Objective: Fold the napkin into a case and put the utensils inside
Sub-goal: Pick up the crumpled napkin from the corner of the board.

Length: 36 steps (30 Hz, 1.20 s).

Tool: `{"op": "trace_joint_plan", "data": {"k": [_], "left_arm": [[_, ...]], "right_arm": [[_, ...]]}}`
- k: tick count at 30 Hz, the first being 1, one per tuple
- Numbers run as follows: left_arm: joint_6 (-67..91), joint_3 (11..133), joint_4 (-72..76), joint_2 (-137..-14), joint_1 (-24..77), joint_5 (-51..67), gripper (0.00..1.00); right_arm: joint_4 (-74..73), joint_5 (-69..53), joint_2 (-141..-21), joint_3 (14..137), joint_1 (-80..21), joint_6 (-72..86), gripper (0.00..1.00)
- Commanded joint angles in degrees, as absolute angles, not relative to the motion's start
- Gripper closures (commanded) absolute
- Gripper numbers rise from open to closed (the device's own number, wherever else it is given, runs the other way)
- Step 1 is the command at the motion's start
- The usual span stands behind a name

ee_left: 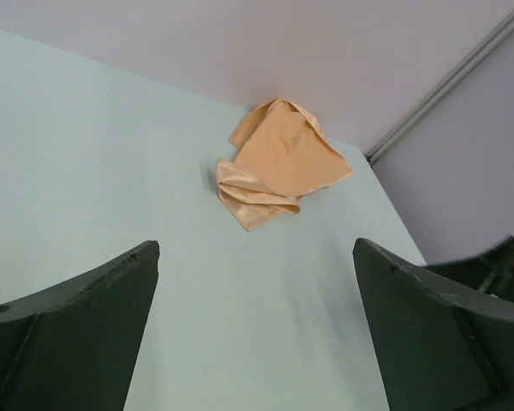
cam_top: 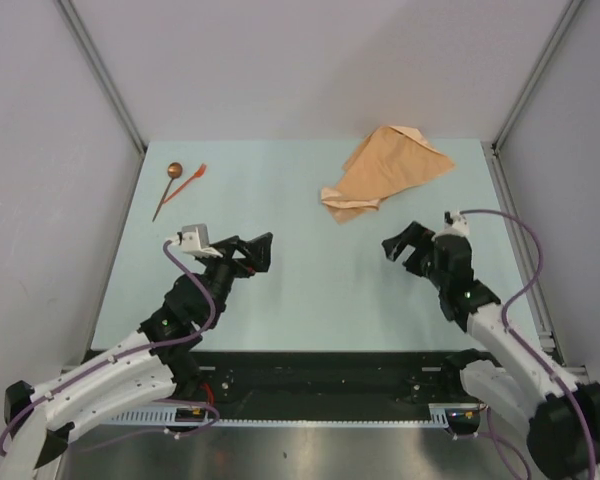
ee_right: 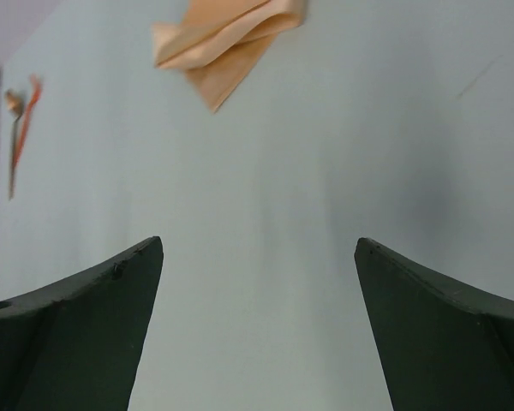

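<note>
The tan-orange napkin lies crumpled at the back right of the pale table, also seen in the left wrist view as napkin and in the right wrist view as napkin. A dark-handled spoon with a coppery bowl and an orange-red fork-like piece lie together at the back left; both utensils show small in the right wrist view. My left gripper is open and empty over the table's left middle. My right gripper is open and empty, just in front of the napkin.
The pale table is bounded by grey walls with metal corner posts at the back. A black rail with the arm bases runs along the near edge.
</note>
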<state>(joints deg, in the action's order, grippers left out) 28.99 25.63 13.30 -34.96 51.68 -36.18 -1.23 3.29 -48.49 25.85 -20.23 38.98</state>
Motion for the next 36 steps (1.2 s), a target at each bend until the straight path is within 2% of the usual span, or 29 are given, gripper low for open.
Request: {"op": "trace_joint_plan", "data": {"k": [1, 3, 4, 8, 12, 14, 15, 19, 22, 25, 26, 30, 32, 34, 36], "left_arm": [[26.55, 29.09, 7.2, -36.38, 51.5, -32.81, 0.0], [26.02, 28.31, 9.66, -37.09, 51.5, -26.3, 0.0], [26.36, 28.13, 10.1, -37.52, 51.42, -24.45, 0.0], [31.98, 29.44, 8.36, -42.17, 51.33, -21.1, 0.0], [36.99, 36.27, 2.31, -52.26, 51.15, -17.67, 0.01], [38.23, 38.66, 0.89, -55.53, 51.15, -17.93, 0.01], [39.97, 40.59, 0.53, -57.37, 51.07, -18.54, 0.02], [43.23, 47.71, 0.44, -70.26, 47.13, -18.37, 0.05], [42.9, 55.61, 2.02, -79.5, 41.95, -11.09, 0.05], [36.93, 68.17, 1.15, -95.15, 36.94, 3.39, 0.04], [34.04, 71.86, -2.08, -102.93, 36.04, 6.04, 0.02], [20.34, 92.66, -9.22, -117.14, 34.54, 7.56, 0.02], [10.96, 99.11, -12.29, -121.79, 34.63, 9.05, 0.05], [7.49, 107.73, -18.53, -126.99, 34.54, 5.2, 0.04], [2.91, 112.99, -20.64, -131.02, 34.72, 3.17, 0.02]], "right_arm": [[-5.54, 0.98, -65.15, 36.01, -11.44, 35.17, 0.0], [-4.93, 0.62, -72.65, 44.33, -7.39, 34.46, 0.0], [-4.57, -0.08, -80.26, 47.69, -6.43, 34.45, 0.0], [-4.75, -1.06, -97.41, 63.16, -2.73, 37.43, 0.0], [-7.82, -1.05, -112.65, 78.02, -1.23, 41.81, 0.0], [-7.82, -4.21, -117.66, 84.18, -0.79, 44.37, 0.09], [-8.87, -4.48, -121.34, 85.94, -0.62, 47.26, 0.09], [-5.89, -4.58, -126.38, 89.56, -0.53, 51.92, 0.21], [-6.94, -4.74, -128.75, 92.28, -0.44, 54.57, 0.27], [-7.47, -6.24, -130.51, 94.3, 1.4, 55.81, 0.31], [-7.47, -6.68, -130.95, 94.57, 1.84, 56.33, 0.39], [-6.86, -9.65, -132.97, 94.84, 3.16, 58.27, 0.48], [-5.63, -9.76, -133.24, 93.87, 3.51, 59.41, 0.53], [-4.22, -11.24, -133.77, 93.78, 3.78, 59.94, 0.54], [-2.99, -12.65, -134.65, 94.04, 3.87, 60.38, 0.61]]}}
